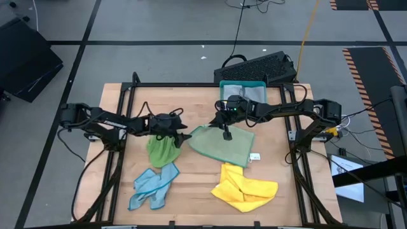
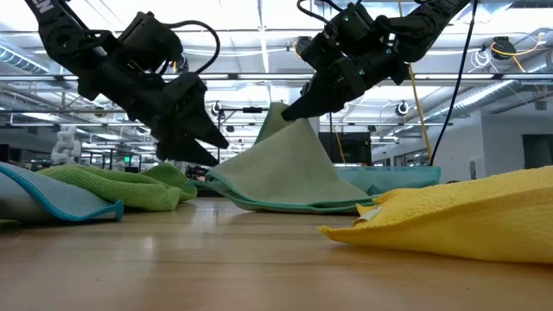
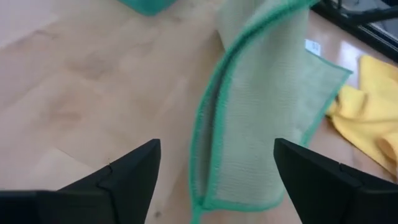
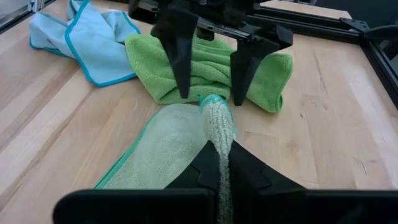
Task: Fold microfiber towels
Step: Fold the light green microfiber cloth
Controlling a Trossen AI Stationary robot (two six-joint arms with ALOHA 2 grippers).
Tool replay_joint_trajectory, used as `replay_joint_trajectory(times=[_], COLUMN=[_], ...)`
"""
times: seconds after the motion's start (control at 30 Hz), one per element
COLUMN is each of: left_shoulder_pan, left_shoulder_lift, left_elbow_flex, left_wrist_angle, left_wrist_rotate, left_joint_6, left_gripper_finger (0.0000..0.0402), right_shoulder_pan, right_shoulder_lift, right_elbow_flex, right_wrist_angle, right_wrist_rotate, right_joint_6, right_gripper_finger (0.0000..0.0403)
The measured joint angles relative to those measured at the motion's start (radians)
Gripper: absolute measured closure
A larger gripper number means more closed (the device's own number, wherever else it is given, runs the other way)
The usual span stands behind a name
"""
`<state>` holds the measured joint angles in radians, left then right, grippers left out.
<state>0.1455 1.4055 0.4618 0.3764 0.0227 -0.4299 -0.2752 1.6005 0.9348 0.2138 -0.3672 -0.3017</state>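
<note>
In the high view, nearest the lower edge, the yellow towel (image 1: 244, 189) lies crumpled on the wooden table (image 1: 191, 203), and the light blue towel (image 1: 152, 186) lies well apart from it toward the left arm's side. Above the blue one is the bright green towel (image 1: 162, 150), bunched. The pale green towel (image 1: 219, 145) is spread in the middle of the table. The right gripper (image 1: 226, 134) is over it, and the left gripper (image 1: 186, 135) is at its edge, between it and the bright green towel. A teal tray (image 1: 242, 88) stands at the far edge of the table.

In the low view, the yellow towel (image 2: 467, 220) is closest, and the pale green towel (image 2: 281, 177) rises like a tent, lifted at its top by the right gripper (image 2: 289, 112). The left gripper (image 2: 207, 142) hangs just beside it with its fingers apart.

In the left wrist view, the two dark fingers (image 3: 134, 171) stand wide apart, holding nothing, with the green-edged pale green towel (image 3: 261, 118) in front of them.

In the right wrist view, the fingers (image 4: 245, 168) are clamped together on a gathered fold of the pale green towel (image 4: 171, 146). The left gripper (image 4: 208, 90) stands open just beyond the fold, in front of the bright green towel (image 4: 205, 74).
</note>
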Motion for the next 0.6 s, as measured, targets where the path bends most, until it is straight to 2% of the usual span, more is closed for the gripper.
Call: replay_joint_trajectory(times=[0.23, 0.3, 0.47, 0.6], left_shoulder_pan=[0.017, 0.023, 0.023, 0.023], left_shoulder_lift=[0.108, 0.133, 0.202, 0.244], left_elbow_flex=[0.003, 0.002, 0.003, 0.003], left_wrist_angle=[0.000, 0.017, 0.157, 0.175], left_wrist_rotate=[0.045, 0.087, 0.203, 0.230], left_joint_6=[-0.032, -0.025, 0.019, 0.051], left_gripper_finger=[0.0078, 0.0085, 0.0123, 0.0174], right_shoulder_pan=[0.000, 0.000, 0.000, 0.000], right_shoulder_lift=[0.000, 0.000, 0.000, 0.000], right_elbow_flex=[0.000, 0.000, 0.000, 0.000], right_wrist_angle=[0.000, 0.000, -0.001, -0.001], right_wrist_rotate=[0.000, 0.000, 0.000, 0.000], right_joint_6=[-0.003, -0.004, -0.006, -0.006], right_gripper_finger=[0.0395, 0.0395, 0.0395, 0.0395])
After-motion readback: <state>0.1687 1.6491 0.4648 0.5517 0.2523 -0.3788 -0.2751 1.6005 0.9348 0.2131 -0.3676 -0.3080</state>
